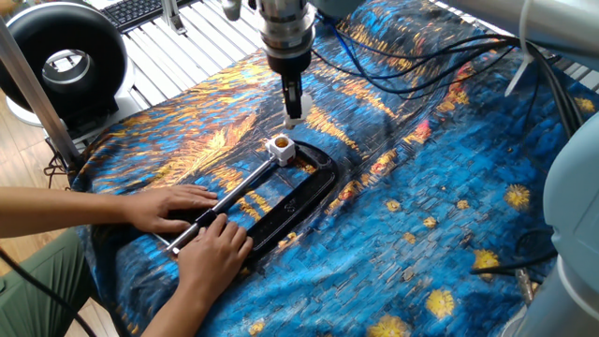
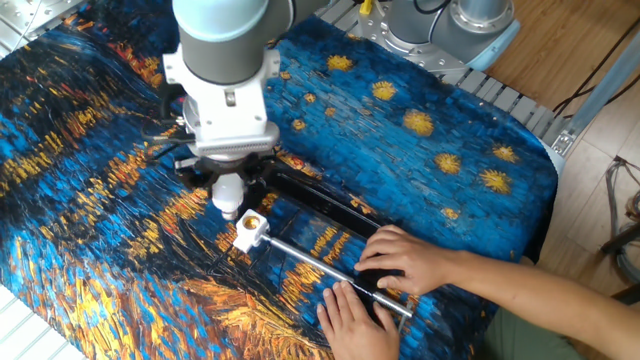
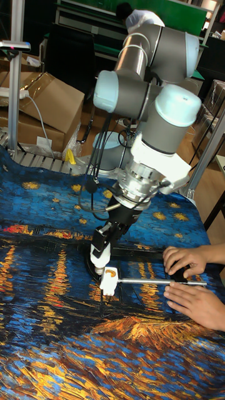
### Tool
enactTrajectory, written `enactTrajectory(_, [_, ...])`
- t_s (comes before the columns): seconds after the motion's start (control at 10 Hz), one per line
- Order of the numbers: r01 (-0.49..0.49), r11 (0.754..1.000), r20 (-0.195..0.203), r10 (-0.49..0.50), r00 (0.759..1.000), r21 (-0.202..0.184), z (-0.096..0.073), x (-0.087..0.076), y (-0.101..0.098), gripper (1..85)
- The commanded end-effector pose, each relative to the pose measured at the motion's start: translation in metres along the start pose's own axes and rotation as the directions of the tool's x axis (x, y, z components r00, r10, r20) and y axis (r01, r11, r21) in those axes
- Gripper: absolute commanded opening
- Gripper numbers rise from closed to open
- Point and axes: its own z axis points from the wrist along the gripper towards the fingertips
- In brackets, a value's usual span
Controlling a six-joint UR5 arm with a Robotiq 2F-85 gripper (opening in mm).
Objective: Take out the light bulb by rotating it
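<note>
Holding one light bulb [image 1: 295, 109], gripper [image 1: 295, 101] above one socket [image 1: 279, 146].

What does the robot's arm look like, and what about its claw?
The arm is made of fat silver-grey tubes with rounded pale blue caps at the joints. Its wrist ends in a white ring with a ridged metal collar. Black cables run over the cloth beside it. The claw is small and black, with two thin fingers. The person's hands show no sleeves, only green trousers.
</note>
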Motion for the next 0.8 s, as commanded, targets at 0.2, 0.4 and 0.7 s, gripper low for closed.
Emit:
enactTrajectory(0.2, [-0.022,0.999,0.048,0.024,0.999,-0.046,0.008,0.004,0.001,60.7])
enactTrajectory(0.4, [-0.069,0.997,0.033,0.069,0.997,-0.022,0.007,0.01,-0.005,62.3])
enactTrajectory(0.7, [-0.276,0.961,0.061,0.275,0.959,-0.001,0.001,0.009,-0.012,53.3])
